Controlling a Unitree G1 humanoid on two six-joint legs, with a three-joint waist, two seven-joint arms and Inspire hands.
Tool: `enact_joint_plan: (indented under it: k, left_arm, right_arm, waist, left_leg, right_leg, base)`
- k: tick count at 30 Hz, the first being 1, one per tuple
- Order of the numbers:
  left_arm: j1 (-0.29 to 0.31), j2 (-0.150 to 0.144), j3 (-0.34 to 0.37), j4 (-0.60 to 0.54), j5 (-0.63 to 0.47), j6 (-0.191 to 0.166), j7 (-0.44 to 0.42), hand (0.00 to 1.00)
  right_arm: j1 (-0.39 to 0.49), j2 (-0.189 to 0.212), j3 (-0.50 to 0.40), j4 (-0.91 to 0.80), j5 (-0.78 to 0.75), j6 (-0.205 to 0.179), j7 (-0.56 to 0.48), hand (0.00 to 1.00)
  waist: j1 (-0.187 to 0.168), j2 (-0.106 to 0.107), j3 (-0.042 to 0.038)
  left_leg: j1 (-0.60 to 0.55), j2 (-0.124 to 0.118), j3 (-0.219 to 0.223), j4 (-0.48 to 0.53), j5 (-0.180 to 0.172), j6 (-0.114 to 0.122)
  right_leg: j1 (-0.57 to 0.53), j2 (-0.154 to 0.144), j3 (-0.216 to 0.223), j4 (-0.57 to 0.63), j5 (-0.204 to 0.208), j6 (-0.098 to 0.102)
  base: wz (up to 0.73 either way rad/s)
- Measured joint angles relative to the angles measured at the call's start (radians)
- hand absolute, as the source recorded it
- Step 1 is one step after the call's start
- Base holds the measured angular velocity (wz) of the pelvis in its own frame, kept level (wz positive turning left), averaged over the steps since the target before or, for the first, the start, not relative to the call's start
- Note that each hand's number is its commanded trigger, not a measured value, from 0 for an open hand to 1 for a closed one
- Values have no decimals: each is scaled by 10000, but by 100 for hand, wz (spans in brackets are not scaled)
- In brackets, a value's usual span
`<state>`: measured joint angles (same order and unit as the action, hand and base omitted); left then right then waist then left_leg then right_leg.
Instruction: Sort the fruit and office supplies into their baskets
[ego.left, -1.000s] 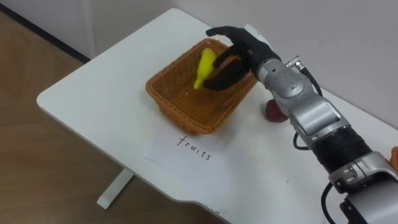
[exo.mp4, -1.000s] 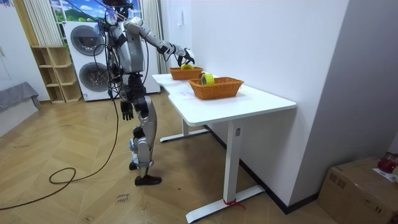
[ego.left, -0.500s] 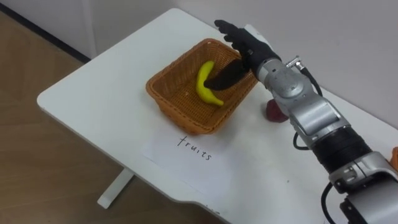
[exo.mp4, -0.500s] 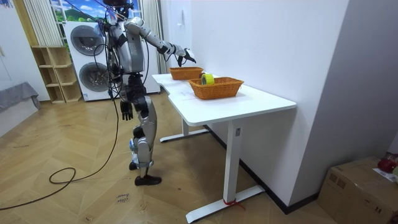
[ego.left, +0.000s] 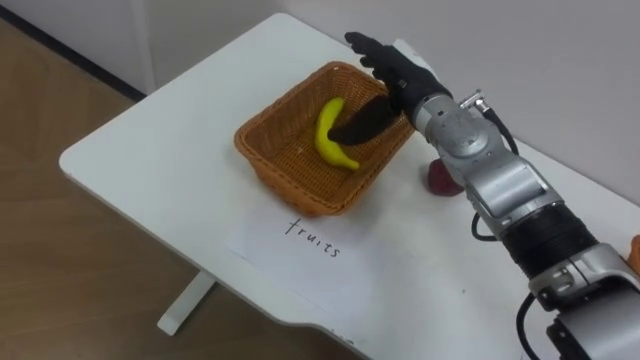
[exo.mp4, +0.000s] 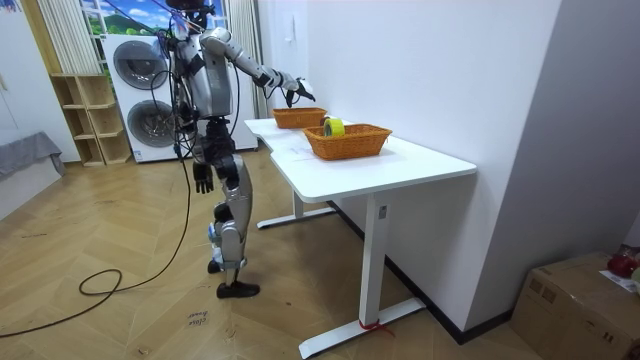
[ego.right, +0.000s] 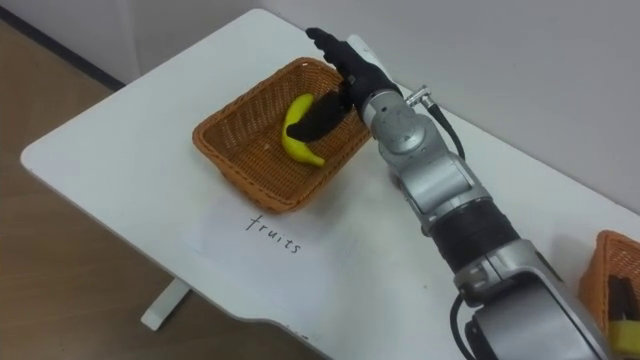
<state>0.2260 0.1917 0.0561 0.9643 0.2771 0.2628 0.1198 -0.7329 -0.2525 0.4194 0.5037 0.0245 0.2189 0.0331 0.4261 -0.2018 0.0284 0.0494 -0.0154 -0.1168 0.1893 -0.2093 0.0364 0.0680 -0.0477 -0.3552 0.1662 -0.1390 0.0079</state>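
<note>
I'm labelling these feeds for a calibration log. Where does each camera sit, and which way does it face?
Left eye view: on the robot's head, looking down at the table and fruit basket; the right arm reaches in, open right hand over the basket, banana inside.
Right eye view: beside it, same downward look, same arm.
Room view: standing in the room some way off, facing the table; whole robot, left hand hanging.
Shared: all three show the right hand above the basket.

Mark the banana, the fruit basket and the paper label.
banana (ego.left: 326, 133), left eye view, middle of its yellow curve
fruit basket (ego.left: 285, 180), left eye view, near outer wall
paper label (ego.left: 300, 257), left eye view, blank area below the writing
</note>
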Motion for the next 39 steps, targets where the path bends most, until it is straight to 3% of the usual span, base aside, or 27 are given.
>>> enact_joint_plan:
  k: [9, 15, 17, 19, 21, 30, 34, 39]
  left_arm:
    - [0, -27, -9, -5, 0, -35, 83, 0]
    - [123, -178, 0, -40, 0, -57, 263, 0]
    - [119, -207, 6, -57, 0, -56, 263, 0]
    - [135, -245, 9, -89, 1, -57, 280, 0]
    - [186, -280, 11, -159, 3, -66, 304, 0]
    - [216, -427, -10, -192, -14, -293, 450, 0]
    - [51, -500, -19, 1, -14, -423, 501, 0]
    - [20, -586, -17, -13, -8, -498, 644, 0]
  right_arm:
    - [1, -1, -70, -32, 7, -44, -221, 0]
    - [2, -2, -616, -274, 154, -271, -891, 0]
    - [3, -6, -938, -464, 158, -277, -1197, 0]
    - [4, -7, -1187, -669, 183, -454, -1600, 0]
    - [13, -7, -1317, -821, 235, -520, -1765, 0]
    - [125, -9, -1814, -876, 1031, -896, -2059, 0]
    - [324, -14, -1812, -834, 1521, -1164, -2311, 0]
    - [524, -14, -1813, -837, 1708, -1184, -2379, 0]
  waist:
    - [-113, 4, -14]
    - [-397, 200, -41]
    - [-442, 317, -70]
    - [-535, 495, -182]
    - [-651, 578, -228]
    - [-1242, 694, -196]
    - [-1272, 810, -136]
    - [-1479, 944, -106]
  left_leg:
    - [-17, -21, -6, 89, 0, 0]
    - [-3, -71, -38, 160, -1, 3]
    - [-7, -71, -22, 153, -2, 4]
    - [-4, -103, 10, 121, -1, 3]
    - [45, -104, 37, 142, 4, 0]
    - [166, -18, 81, 103, 8, -3]
    - [246, -5, 213, 88, 9, -2]
    - [207, -11, 193, 82, 8, -1]
  right_leg:
    - [27, -8, -6, 5, 0, 0]
    - [99, -44, 40, -6, 1, 0]
    - [86, -45, 48, -2, 2, -2]
    - [77, -37, 46, 26, 3, -4]
    - [100, -36, 38, 31, 3, -5]
    - [196, -32, 24, 37, 5, -9]
    - [212, -21, 122, 33, 5, -9]
    - [193, -29, 72, 30, 5, -8]
  base:
    - [0]
    - [1]
    - [-4]
    - [-2]
    - [0]
    - [-1]
    - [-7]
    - [1]
